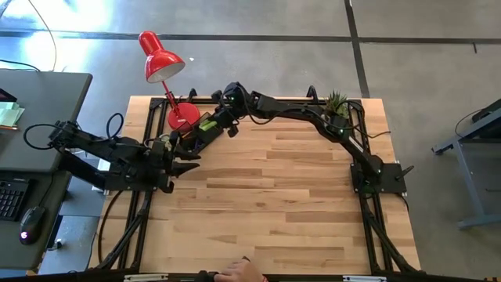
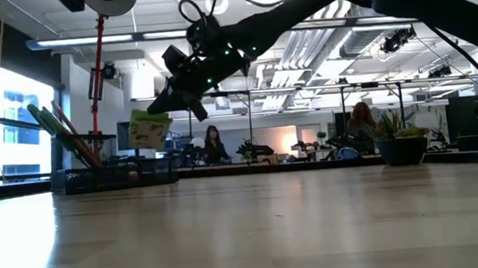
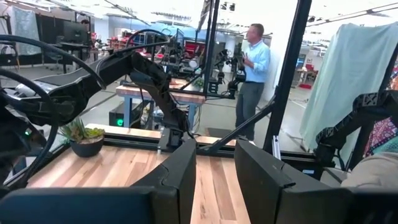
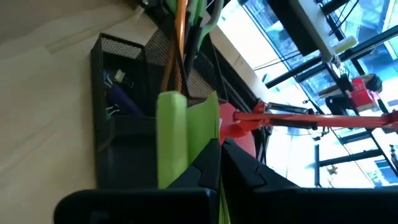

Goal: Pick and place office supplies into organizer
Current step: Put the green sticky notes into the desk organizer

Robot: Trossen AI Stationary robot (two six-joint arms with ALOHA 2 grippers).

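My right gripper reaches across to the table's far left corner and is shut on the lime-green sticky-note pad. It holds the pad above the black mesh organizer. In the right wrist view, the organizer holds metal clips, a purple piece, orange pencils and green scissors, which stand leaning in a compartment. My left gripper hovers open over the table's left side, near the organizer, touching nothing. My right gripper pinches the sticky-note pad between its two fingers at one edge. The fingers slant down from the right. The pad is lifted clear, tilted and hanging below the fingertips over the organizer.
A red desk lamp stands with its round base just beyond the organizer. A small potted plant sits at the far right. A person's hand shows at the near edge. Bare wood spans the table's middle.
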